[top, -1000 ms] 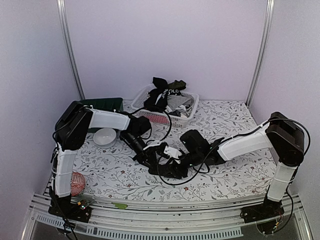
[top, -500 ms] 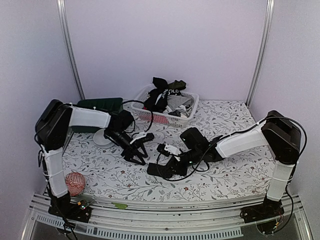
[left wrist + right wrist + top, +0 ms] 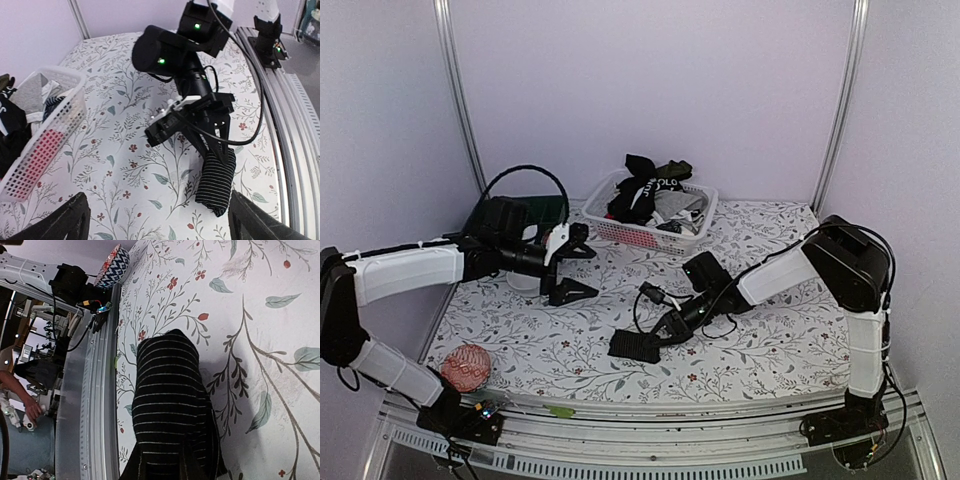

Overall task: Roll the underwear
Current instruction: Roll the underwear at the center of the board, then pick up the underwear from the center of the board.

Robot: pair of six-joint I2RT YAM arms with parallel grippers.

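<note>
Black striped underwear [image 3: 633, 345] lies folded on the counter [image 3: 770, 330], well in front of the basket [image 3: 640, 238], and the right fingers [image 3: 220, 142] pinch its end. Left of the basket, the left fingers [image 3: 572, 292] stand wide apart, holding nothing.

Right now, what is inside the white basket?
The basket holds a heap of underwear: black pieces on top, grey and white ones beside them. Whatever lies beneath the heap is covered.
</note>
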